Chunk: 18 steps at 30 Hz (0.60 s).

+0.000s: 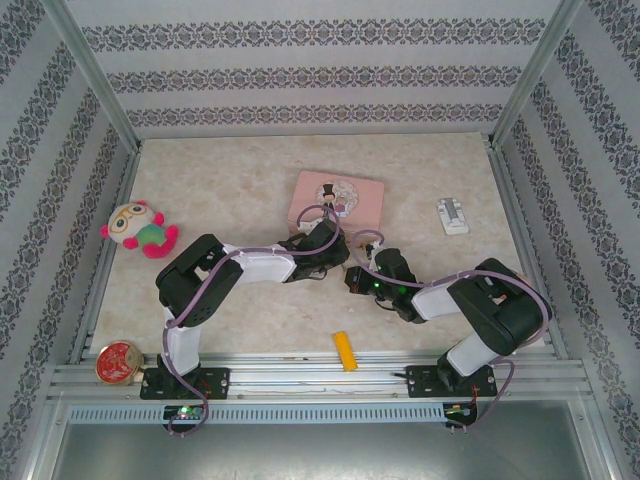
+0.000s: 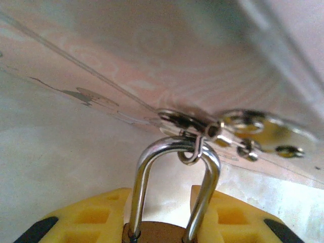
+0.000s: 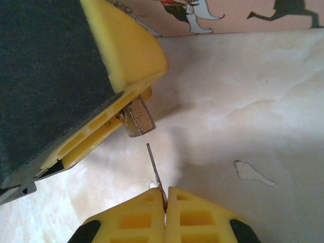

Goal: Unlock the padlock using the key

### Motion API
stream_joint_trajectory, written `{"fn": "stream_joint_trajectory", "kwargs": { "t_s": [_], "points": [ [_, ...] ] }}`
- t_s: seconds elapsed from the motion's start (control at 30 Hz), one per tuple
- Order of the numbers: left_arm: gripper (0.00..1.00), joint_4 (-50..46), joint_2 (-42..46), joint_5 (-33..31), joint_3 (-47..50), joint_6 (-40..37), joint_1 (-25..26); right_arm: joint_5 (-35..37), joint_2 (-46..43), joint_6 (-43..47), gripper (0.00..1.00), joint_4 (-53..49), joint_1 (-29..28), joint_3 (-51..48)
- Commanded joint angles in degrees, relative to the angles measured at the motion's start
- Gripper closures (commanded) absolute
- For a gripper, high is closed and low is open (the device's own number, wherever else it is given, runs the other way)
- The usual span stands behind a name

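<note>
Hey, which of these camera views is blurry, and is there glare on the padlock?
Left wrist view: bright glare streaks on the shackle of the padlock; the metal latch and pink tin behind it are out of focus. Right wrist view: sharper, the key is crisp, with a soft shadow beneath the padlock on the table. Top view: evenly lit and sharp.

Bright, soft shadows; left wrist background blurred.

Left claw (image 2: pixel 164 208) grips the padlock (image 2: pixel 157 234), a ring (image 2: pixel 191 155) through its shackle (image 2: pixel 139 174).
</note>
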State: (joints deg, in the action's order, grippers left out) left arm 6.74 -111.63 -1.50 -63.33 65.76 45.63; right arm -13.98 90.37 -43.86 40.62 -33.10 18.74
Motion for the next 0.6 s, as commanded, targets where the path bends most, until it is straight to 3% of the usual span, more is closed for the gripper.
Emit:
{"fn": "stream_joint_trajectory", "kwargs": {
  "t_s": [0.0,0.57],
  "points": [
    [1.0,4.77,2.48,2.73,0.39,3.85,-0.63,-1.05,1.08,-0.84,1.0,2.49,0.58,0.59],
    [1.0,5.04,1.86,4.08,0.31,4.2,-0.63,-0.13,1.82,-1.41,1.0,5.95,1.11,0.59]
  ]
}}
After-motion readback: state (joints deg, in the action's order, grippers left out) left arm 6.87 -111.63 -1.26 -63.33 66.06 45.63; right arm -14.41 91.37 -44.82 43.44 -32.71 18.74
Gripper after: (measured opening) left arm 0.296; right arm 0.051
